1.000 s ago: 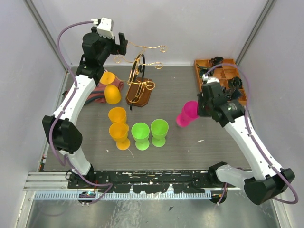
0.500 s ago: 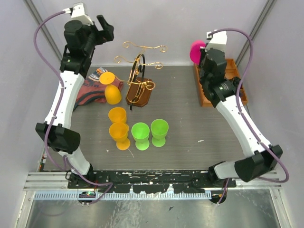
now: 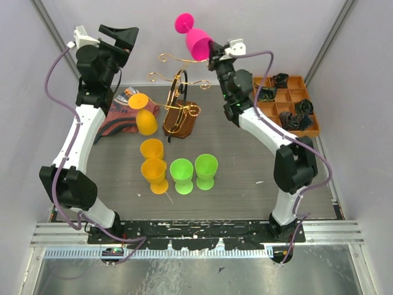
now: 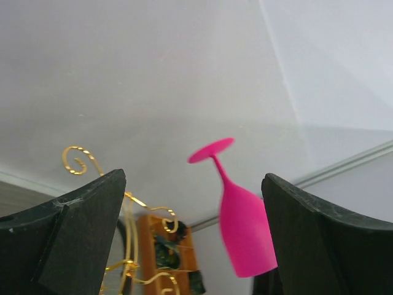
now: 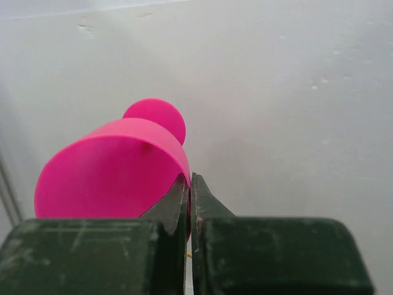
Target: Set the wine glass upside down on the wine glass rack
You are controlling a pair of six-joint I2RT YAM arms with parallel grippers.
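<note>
- Pink plastic, and only one of it: a single wine glass (image 3: 195, 38) is up in the air over the far edge of the desk (image 3: 245, 166), foot uppermost and bowl mouth pointing down, tipped at a slant.
- The right hand (image 5: 190, 184) carries it. Its two fingers (image 5: 172, 209) are pressed together on the rim of the bowl, pinching the wall between them.
- The glass hangs above and a little to the right of the wine glass rack (image 3: 179, 101). From the left wrist view it is clear of the gold scrolls, with a gap between them.
- One rack stands on the desk, thin gold wire with curled arms on a dark wooden base. One orange glass hangs upside down on it.
- The left hand (image 3: 121, 38) is raised at the far left, jaws spread wide with nothing between them, looking across at the pink glass.
- Orange glasses (image 3: 151, 149): I count three, one hanging at the left side of the rack and two closer to the arms, one partly covering the other.
- Green glasses (image 3: 182, 175): two, upright, side by side just to the right of the nearer orange pair.
- One reddish cloth (image 3: 116, 120) lies bunched under the left arm, behind the hanging orange glass.
- One orange compartment tray (image 3: 310, 130) sits at the far right, with small dark items in several sections.
</note>
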